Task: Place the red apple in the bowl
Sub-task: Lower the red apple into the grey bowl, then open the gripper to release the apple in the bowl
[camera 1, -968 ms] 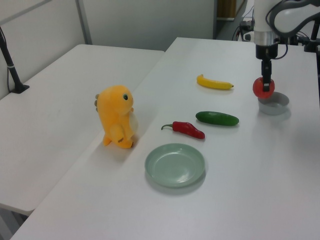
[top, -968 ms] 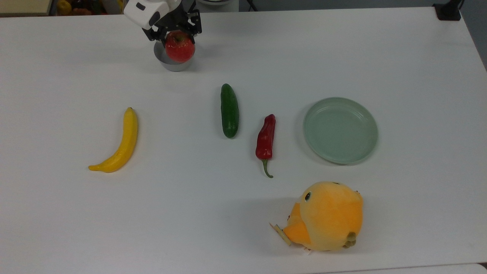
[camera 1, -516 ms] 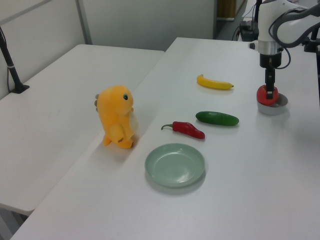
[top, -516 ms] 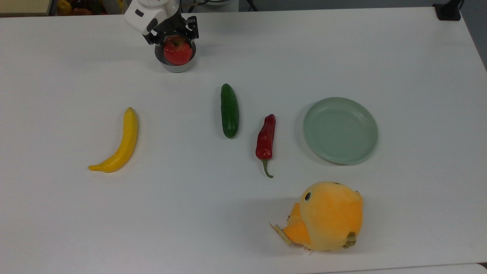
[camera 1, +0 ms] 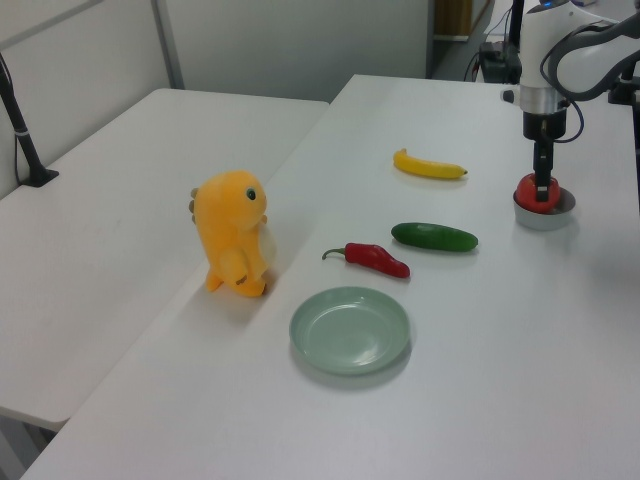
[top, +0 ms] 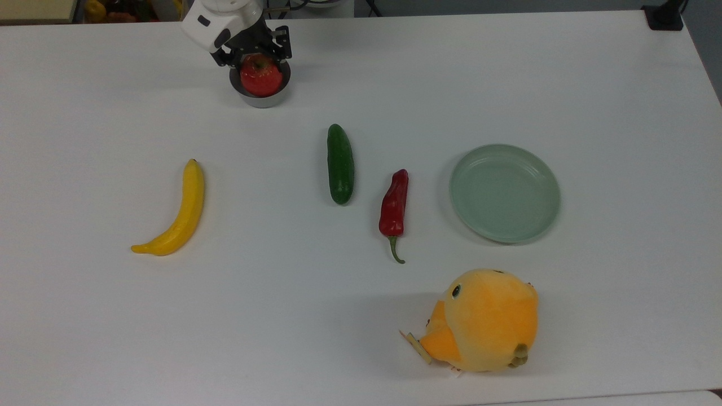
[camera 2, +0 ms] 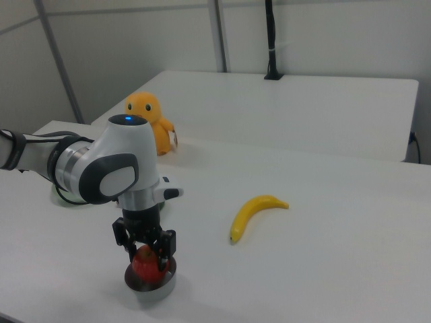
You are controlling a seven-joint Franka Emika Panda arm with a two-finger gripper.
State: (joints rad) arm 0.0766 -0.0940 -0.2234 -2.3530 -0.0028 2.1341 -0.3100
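Red against grey tells you most of it: the red apple point(top: 261, 77) sits down inside the bowl point(top: 259, 100) at the far edge of the table point(top: 507, 67) in the top view, filling it almost rim to rim, its upper half standing proud of the steep wall. In the right view you can see the gripper point(camera 2: 146, 254) straight above it, the fingers coming down on either side of the fruit and clasping it, so the claw is narrowed on the apple and not yet spread.

You are at the release step, as I judge it. The apple looks to be resting on the bowl's floor or very near it, though the wall hides the contact, so you cannot be certain it bears its own weight.

Your next move calls for parting the fingers gently, only as far as needed, because the bowl is barely wider than the apple and the fingertips stand close inside or at the rim. Then lift straight up, so that you neither tip the bowl nor drag the fruit out.

The cucumber point(top: 340, 163), the red chili pepper point(top: 393, 206), the banana point(top: 178, 212), the pale-green plate point(top: 504, 193) and the yellow plush toy point(top: 484, 320) lie well apart from the bowl.
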